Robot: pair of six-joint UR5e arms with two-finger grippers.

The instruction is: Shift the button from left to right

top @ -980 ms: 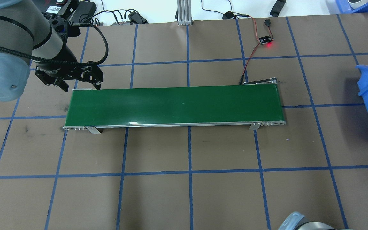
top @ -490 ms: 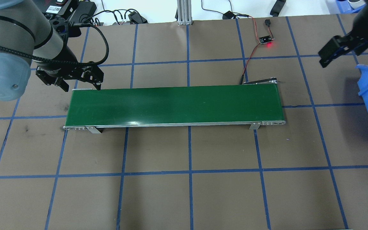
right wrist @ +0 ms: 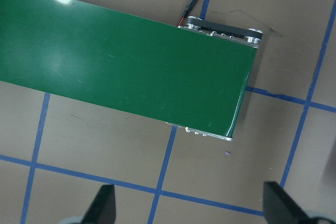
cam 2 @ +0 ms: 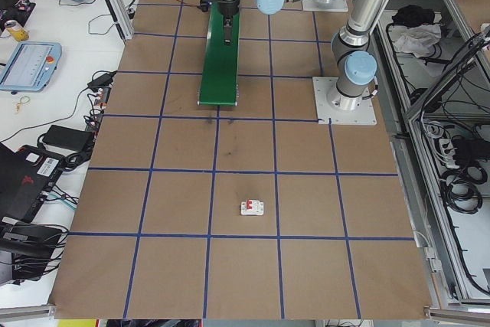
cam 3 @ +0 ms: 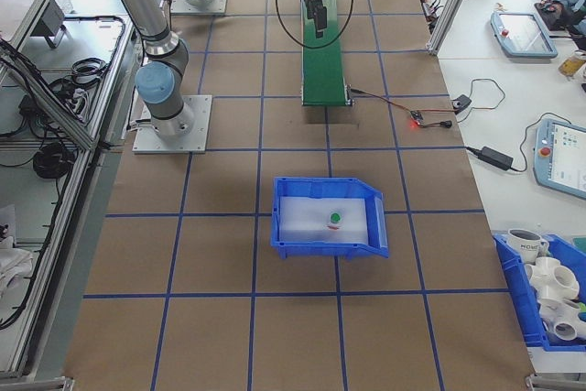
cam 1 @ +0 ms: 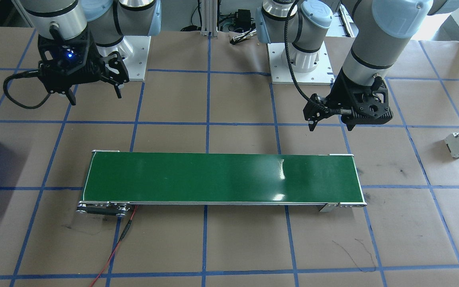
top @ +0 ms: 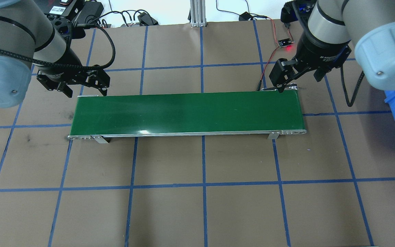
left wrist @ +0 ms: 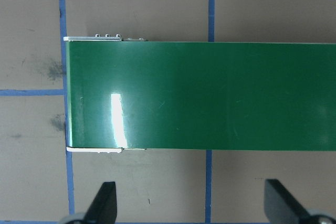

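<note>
Brown paper gridded with blue tape covers your table [top: 197, 212]; the green conveyor belt [top: 187, 113] lies bare. Both the left gripper [top: 82, 88] and right gripper [top: 298, 80] hover spread wide, empty. Your button [cam 3: 335, 218] already sits in the blue bin [cam 3: 330, 243], likely delivered.

A long green belt [left wrist: 202, 95] is seen lying flat on the brown table [left wrist: 31, 35], with its end at the left. Blue tape lines [left wrist: 211, 3] are seen crossing the table. Two dark fingertips [left wrist: 105, 200] are seen spread wide apart at the bottom, with nothing held between them.
</note>
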